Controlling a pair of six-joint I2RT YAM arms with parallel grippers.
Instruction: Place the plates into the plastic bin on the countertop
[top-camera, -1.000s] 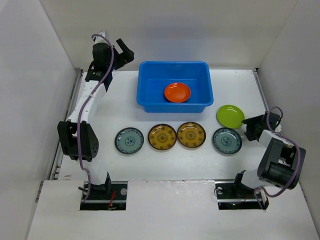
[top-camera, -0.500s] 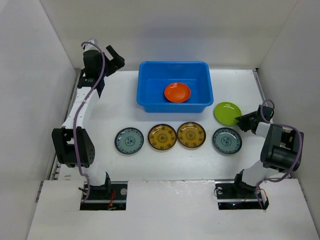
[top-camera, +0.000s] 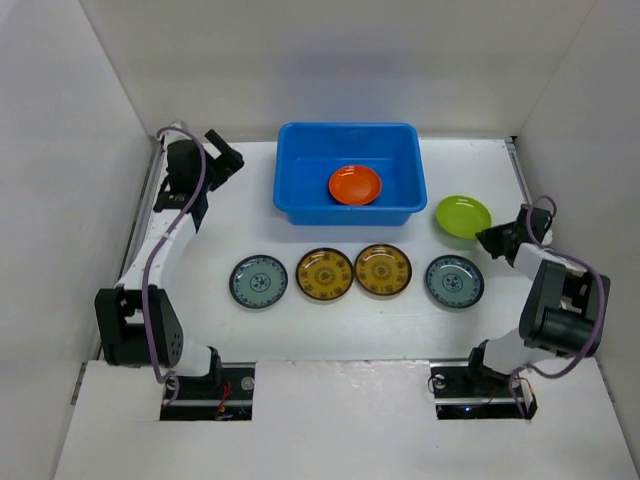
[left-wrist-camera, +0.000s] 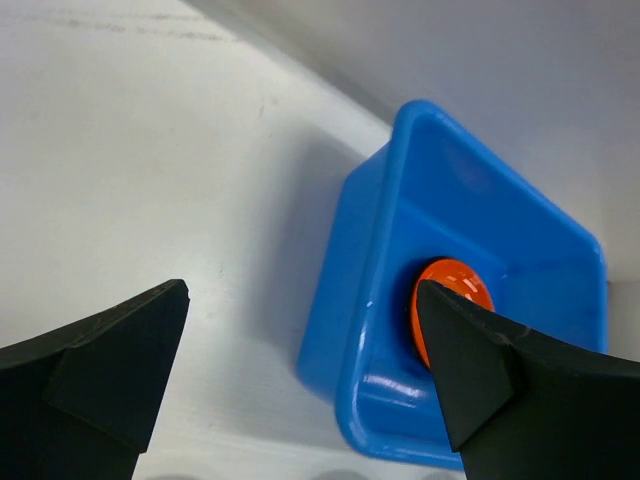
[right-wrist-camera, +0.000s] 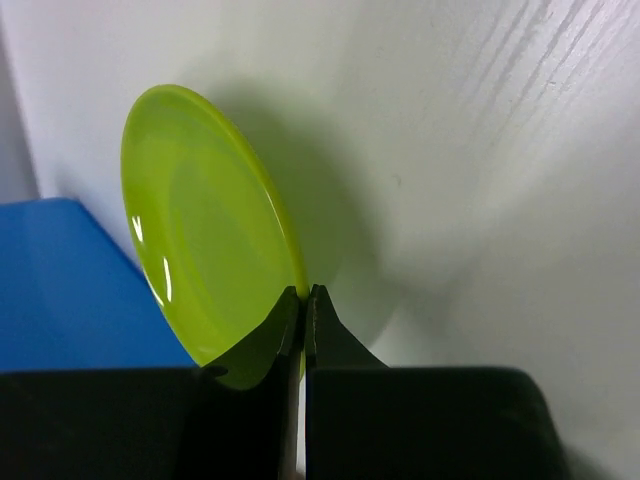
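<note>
my right claw (right-wrist-camera: 303, 300) is pinching lime green plate (right-wrist-camera: 200, 220) by its rim | judging it light, stiff, slippery | left claw (left-wrist-camera: 302, 290) gaping empty

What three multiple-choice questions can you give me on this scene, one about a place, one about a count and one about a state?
1. Where is the small round orange plate?
A. in the bright blue rectangular plastic bin
B. beside the bin
C. stacked on another plate

2. How many round patterned plates lie in the row on the white countertop?
A. two
B. four
C. six

3. What state is the right hand in?
A. open and empty
B. shut on the rim of the glossy lime green round plate
C. shut on nothing

Answers: 1 A, the orange plate lies on the bin's floor. 2 B, two blue-green ones flank two yellow-brown ones. 3 B, the right wrist view shows both fingers pinching the plate's edge.
</note>
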